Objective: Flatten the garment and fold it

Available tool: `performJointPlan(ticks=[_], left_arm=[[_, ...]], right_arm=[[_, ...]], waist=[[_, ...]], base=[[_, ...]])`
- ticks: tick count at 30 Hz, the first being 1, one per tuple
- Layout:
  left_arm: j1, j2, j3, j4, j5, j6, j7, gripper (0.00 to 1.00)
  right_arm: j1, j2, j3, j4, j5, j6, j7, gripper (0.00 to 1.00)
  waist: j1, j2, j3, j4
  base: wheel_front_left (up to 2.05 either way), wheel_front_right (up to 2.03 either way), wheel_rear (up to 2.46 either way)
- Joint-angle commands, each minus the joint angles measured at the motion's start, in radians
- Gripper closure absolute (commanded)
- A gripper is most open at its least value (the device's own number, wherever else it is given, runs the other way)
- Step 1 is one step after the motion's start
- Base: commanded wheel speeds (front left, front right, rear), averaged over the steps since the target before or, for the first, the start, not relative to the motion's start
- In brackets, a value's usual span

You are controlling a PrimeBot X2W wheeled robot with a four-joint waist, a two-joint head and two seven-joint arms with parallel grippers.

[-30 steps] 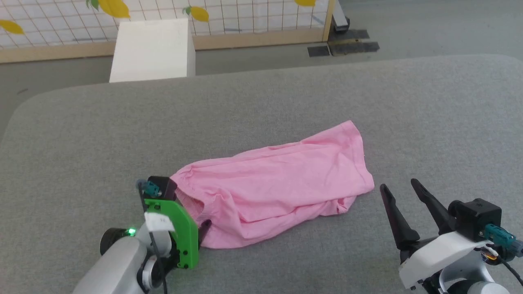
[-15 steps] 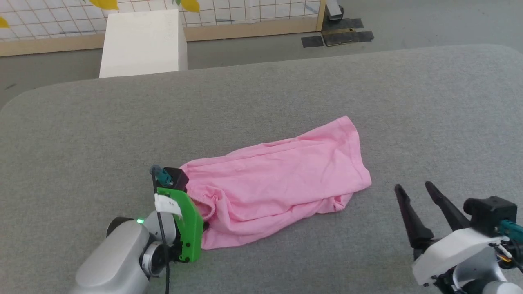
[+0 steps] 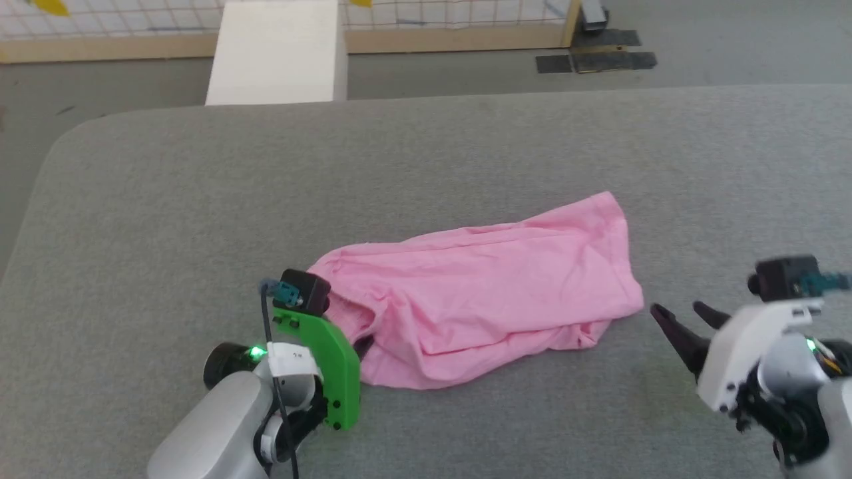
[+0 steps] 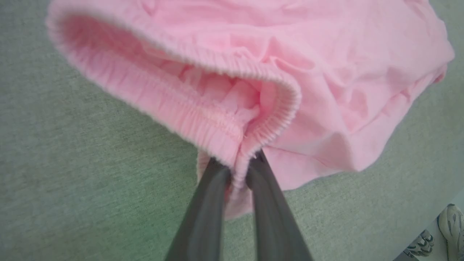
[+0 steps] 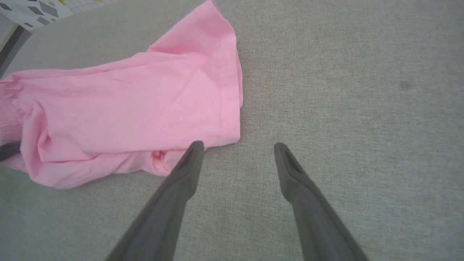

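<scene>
Bare grey surface (image 3: 466,166) surrounds the garment (image 3: 492,299); a white box (image 3: 276,53) stands beyond it.

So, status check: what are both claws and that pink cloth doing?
Left gripper shut on thin pink cloth garment, at elastic band. Right gripper open, beside hem. Nothing blocking.

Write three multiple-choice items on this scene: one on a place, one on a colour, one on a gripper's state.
1. Where on the garment does the left gripper grip?
A. the elastic band
B. a leg hem
C. the middle

2. What colour is the garment?
A. white
B. pink
C. blue

3. How does the right gripper stand?
A. shut on cloth
B. shut, empty
C. open, beside the garment

Answers:
1 A, the left wrist view shows its fingers pinching the gathered band.
2 B, the cloth is pink in every view.
3 C, its fingers are spread over the grey surface with nothing between them.
</scene>
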Motion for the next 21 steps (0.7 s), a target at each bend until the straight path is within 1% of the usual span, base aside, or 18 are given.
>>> performJointPlan(ticks=[1, 5, 11, 14, 18, 20, 21], left_arm=[[0.000, 0.002, -0.001, -0.020, 0.017, 0.007, -0.008, 1.00], [-0.009, 0.004, -0.008, -0.075, 0.031, 0.010, -0.014, 1.00], [-0.025, 0.002, -0.014, -0.117, 0.042, 0.012, -0.020, 1.00], [-0.023, 0.002, -0.018, -0.123, 0.042, 0.010, -0.022, 1.00], [-0.020, 0.002, -0.022, -0.121, 0.039, 0.006, -0.024, 1.00], [-0.019, 0.002, -0.024, -0.118, 0.038, 0.005, -0.026, 1.00], [-0.019, 0.002, -0.024, -0.117, 0.037, 0.004, -0.027, 1.00]], right_arm=[[-0.045, -0.003, 0.017, 0.026, 0.019, -0.002, 0.022, 0.00], [-0.145, -0.010, 0.069, 0.131, 0.050, -0.002, 0.076, 0.00], [-0.273, -0.005, 0.141, 0.301, 0.071, -0.002, 0.106, 0.00], [-0.309, 0.002, 0.172, 0.386, 0.082, -0.002, 0.119, 0.00], [-0.319, 0.019, 0.219, 0.488, 0.117, -0.002, 0.177, 0.00], [-0.317, 0.025, 0.244, 0.518, 0.140, -0.002, 0.206, 0.92], [-0.317, 0.026, 0.252, 0.523, 0.150, -0.002, 0.211, 1.00]], waist=[[0.0000, 0.0069, 0.020, 0.025], [0.0000, 0.0069, 0.046, 0.053], [0.0000, 0.0069, 0.081, 0.082], [0.0000, 0.0069, 0.091, 0.089], [0.0000, 0.0069, 0.099, 0.094], [0.0000, 0.0069, 0.099, 0.095], [0.0000, 0.0069, 0.098, 0.095]], base=[[0.00, 0.00, 0.00], [0.00, 0.00, 0.00], [0.00, 0.00, 0.00], [0.00, 0.00, 0.00], [0.00, 0.00, 0.00], [0.00, 0.00, 0.00], [0.00, 0.00, 0.00]])
